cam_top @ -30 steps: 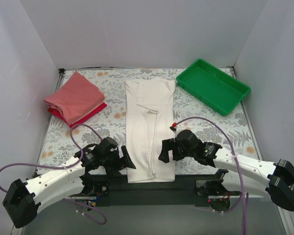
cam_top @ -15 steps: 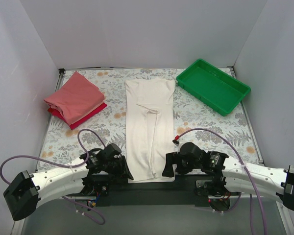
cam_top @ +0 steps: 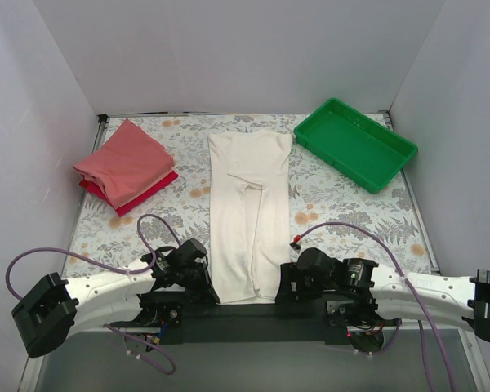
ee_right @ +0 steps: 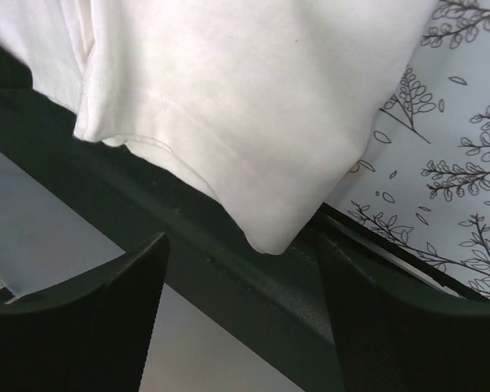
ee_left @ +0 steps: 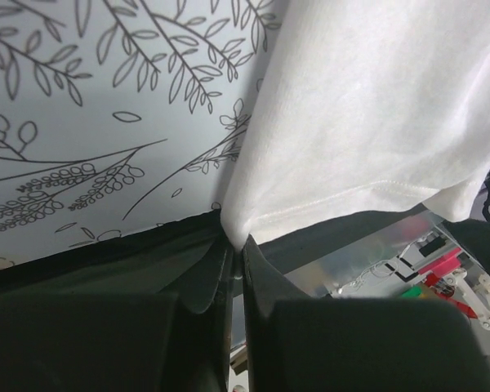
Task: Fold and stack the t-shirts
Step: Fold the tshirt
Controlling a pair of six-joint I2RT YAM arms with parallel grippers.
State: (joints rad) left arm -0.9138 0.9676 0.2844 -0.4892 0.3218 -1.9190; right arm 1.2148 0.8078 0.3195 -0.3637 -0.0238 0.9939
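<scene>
This limp, light cream shirt wants hem-corner grips: my left tool pinches one, my right tool is spread round the other.

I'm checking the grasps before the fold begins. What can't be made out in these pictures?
- Left wrist view: how much of the long cream-white cloth t-shirt sits inside the left claw; its fingers cover that.
- Top view: fingertips of the right claw and the left; the wrists hide them.
- Top view: how many tees the folded salmon-pink and red cloth pile holds; upper layers cover lower ones.
</scene>
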